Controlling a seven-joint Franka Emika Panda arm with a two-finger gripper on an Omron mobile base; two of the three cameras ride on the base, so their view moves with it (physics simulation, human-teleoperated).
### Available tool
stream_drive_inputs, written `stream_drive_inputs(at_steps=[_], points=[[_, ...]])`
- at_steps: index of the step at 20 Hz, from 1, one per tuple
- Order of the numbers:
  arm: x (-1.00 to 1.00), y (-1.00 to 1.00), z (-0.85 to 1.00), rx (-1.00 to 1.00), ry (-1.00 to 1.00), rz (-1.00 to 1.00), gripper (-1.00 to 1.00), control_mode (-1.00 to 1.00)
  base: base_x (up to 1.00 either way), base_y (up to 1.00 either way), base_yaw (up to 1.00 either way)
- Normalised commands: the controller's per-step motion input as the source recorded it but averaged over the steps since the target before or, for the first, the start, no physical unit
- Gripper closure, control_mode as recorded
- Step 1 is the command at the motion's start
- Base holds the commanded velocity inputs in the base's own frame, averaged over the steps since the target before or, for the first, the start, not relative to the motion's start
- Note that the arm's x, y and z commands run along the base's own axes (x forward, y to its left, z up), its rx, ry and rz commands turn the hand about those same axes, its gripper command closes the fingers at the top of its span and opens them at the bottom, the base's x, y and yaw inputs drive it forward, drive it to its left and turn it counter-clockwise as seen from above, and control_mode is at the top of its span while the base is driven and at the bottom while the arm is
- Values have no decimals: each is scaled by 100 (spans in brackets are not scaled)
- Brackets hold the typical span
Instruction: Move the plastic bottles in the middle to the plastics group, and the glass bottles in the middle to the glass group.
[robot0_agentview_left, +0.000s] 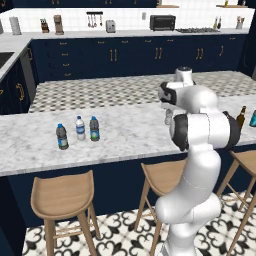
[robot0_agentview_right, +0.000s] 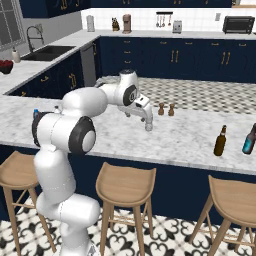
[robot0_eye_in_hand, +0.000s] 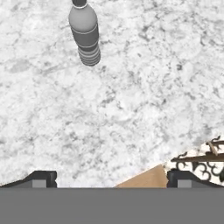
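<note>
My gripper (robot0_eye_in_hand: 111, 177) hangs open over the marble counter (robot0_eye_in_hand: 131, 109), its fingers wide apart with nothing between them; it also shows at mid-counter (robot0_agentview_right: 148, 121). The pale clear-grey plastic bottle (robot0_eye_in_hand: 85, 37) stands upright ahead of the fingers, apart from them. At the counter's left stand three water bottles together: a dark grey one (robot0_agentview_left: 62, 137), a clear-white one (robot0_agentview_left: 80, 128) and a dark one with a blue-green label (robot0_agentview_left: 94, 128). The slim brown glass bottle (robot0_agentview_right: 220, 141) stands to the right, close beside the teal glass bottle (robot0_agentview_right: 248, 140).
Two small wooden shakers (robot0_agentview_right: 161, 109) stand at the counter's far edge behind the gripper. Wooden stools (robot0_agentview_right: 125, 182) line the near side below the counter edge. Bare marble lies between the gripper and the left bottles.
</note>
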Motion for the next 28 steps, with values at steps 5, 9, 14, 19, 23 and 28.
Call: stream_drive_inputs(at_steps=[5,9,14,19,23,28], points=[[5,-20,-1,0,-1,4,-100,-100,0,0,0],[32,0,-10,0,-1,15,-100,-100,0,0,0],[64,0,-44,0,0,12,-100,-100,0,0,0],[21,-3,-7,0,-4,6,-100,-100,0,0,0],[43,-9,6,0,-12,4,-100,-100,0,0,0],[37,-5,0,-1,-6,4,-100,-100,0,0,0]])
